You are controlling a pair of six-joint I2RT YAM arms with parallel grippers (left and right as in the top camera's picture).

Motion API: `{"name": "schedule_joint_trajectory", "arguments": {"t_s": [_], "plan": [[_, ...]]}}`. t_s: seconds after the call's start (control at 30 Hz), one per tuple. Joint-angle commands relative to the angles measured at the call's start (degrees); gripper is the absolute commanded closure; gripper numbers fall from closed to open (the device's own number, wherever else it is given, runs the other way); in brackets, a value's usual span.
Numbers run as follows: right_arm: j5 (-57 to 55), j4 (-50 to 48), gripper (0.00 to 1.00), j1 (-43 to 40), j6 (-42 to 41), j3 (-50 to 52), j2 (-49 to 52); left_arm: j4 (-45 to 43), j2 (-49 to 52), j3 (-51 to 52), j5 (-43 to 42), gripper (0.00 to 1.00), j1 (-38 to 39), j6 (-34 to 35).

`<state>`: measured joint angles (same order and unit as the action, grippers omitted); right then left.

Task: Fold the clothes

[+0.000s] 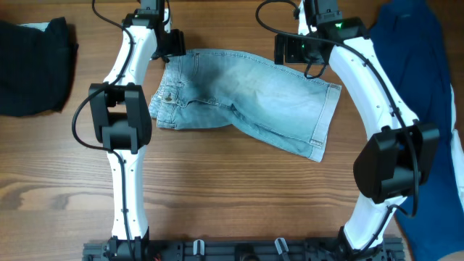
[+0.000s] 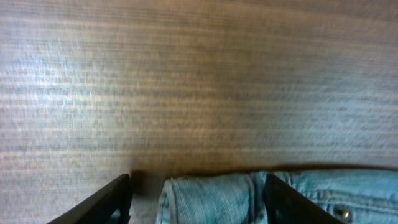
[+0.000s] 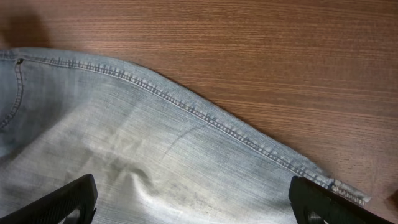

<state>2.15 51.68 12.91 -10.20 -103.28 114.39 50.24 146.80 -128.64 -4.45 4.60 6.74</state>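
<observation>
Black cloth point(image 1: 32, 65) appears overhead only, apart from shorts point(image 1: 246, 101).

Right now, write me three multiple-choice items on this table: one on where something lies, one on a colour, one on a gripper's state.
1. Where does the crumpled black cloth lie?
A. On the faded light-blue denim shorts.
B. At the far left corner of the wooden table, apart from the shorts.
C. Under the right arm.

2. What colour is the large cloth beside the right arm?
A. Red.
B. White.
C. Dark blue.

3. How does the right gripper stand?
A. Open over the denim.
B. Shut on the hem.
C. Out of view.

Answers:
1 B, since the overhead view shows bare wood between the black cloth and the shorts.
2 C, since the cloth at the table's right edge is dark blue.
3 A, since the right wrist view shows both fingers wide apart with denim lying between them.
</observation>
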Motion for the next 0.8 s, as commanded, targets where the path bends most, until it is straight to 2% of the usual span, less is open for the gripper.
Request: {"name": "schedule_joint_trajectory", "arguments": {"t_s": [0.0, 0.1, 0.23, 0.4, 0.47, 0.5, 0.77], "plan": [[0.46, -0.28, 0.0, -0.13, 1.07, -0.2, 0.5, 2.38, 0.94, -0.72, -0.61, 0.36, 0.09, -0.35], [0.46, -0.26, 0.0, -0.13, 1.14, -0.2, 0.5, 3.19, 0.72, -0.76, -0.44, 0.42, 0.11, -0.35], [0.46, -0.28, 0.01, -0.13, 1.14, -0.2, 0.5, 3.21, 0.31, -0.76, -0.44, 0.69, 0.09, -0.33], [0.48, -0.24, 0.01, -0.13, 1.09, -0.2, 0.5, 2.73, -0.04, -0.76, -0.42, 0.81, 0.09, -0.33], [0.48, -0.24, 0.05, -0.13, 1.14, -0.2, 0.5, 2.75, -0.35, -0.76, 0.72, 0.94, 0.04, -0.33], [0.48, -0.24, 0.06, -0.13, 1.09, -0.2, 0.5, 2.78, -0.61, -0.76, 1.55, 0.96, 0.02, -0.33], [0.46, 1.62, 0.07, -0.2, -1.81, -0.22, 0.48, 3.5, -7.17, -0.76, 11.34, 0.96, 0.81, -0.33]]}}
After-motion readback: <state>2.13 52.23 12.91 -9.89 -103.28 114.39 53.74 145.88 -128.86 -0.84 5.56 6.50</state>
